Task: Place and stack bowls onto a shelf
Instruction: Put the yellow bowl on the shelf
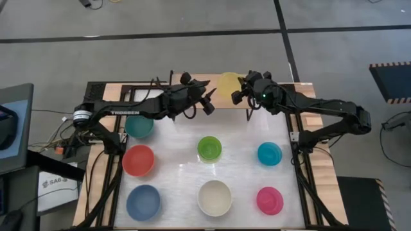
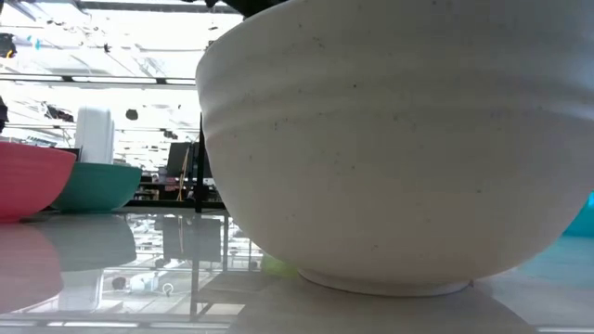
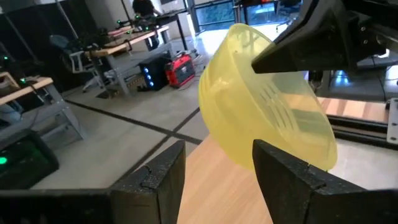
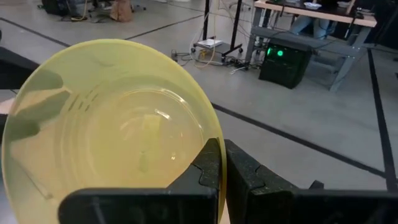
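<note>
Right pincer [image 4: 222, 165] clamped on tilted yellow bowl [image 4: 106, 124]; left pincer [image 3: 217, 165] spread

Right gripper [image 1: 239, 90] holds the yellow bowl [image 1: 228, 83] over the shelf [image 1: 199, 90]. Left gripper [image 1: 209, 102] hovers beside it. Seven bowls rest on the surface [image 1: 241, 179]

Both arms are dark, jointed links of matte black. The left arm [image 1: 128, 110] bears white "TROSSEN" lettering along its forearm, with a silver ring at the joint behind that and black cables looping out there. Behind the right claw [image 1: 242, 88], a small green light glows on the wrist. Each claw's fingers [image 3: 155, 177] are blocky black plastic.
</note>
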Action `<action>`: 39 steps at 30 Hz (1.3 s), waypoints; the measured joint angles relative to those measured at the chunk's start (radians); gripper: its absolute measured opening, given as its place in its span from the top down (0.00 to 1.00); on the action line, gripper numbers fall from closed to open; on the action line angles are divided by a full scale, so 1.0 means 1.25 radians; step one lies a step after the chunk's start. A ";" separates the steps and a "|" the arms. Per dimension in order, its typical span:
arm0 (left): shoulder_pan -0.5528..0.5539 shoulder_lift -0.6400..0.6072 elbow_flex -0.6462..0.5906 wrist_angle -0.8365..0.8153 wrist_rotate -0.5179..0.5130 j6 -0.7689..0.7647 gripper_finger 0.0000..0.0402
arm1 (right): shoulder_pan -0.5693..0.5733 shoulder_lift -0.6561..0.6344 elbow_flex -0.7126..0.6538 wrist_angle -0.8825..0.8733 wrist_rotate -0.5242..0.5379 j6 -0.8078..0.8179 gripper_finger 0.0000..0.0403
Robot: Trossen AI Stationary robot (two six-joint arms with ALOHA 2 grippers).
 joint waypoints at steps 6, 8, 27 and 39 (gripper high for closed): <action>-0.003 0.010 0.004 0.020 0.002 -0.015 0.57 | 0.001 0.000 0.000 0.002 0.005 0.003 0.93; -0.004 0.011 0.004 0.019 0.002 -0.015 0.57 | 0.004 0.000 0.000 -0.001 0.008 -0.002 0.93; -0.033 0.001 0.003 -0.080 -0.004 -0.075 0.57 | -0.262 0.036 -0.001 -0.221 -0.255 0.193 0.93; 0.004 -0.128 0.003 -0.420 -0.012 -0.250 0.57 | -0.253 0.169 0.056 -0.283 -0.307 0.220 0.89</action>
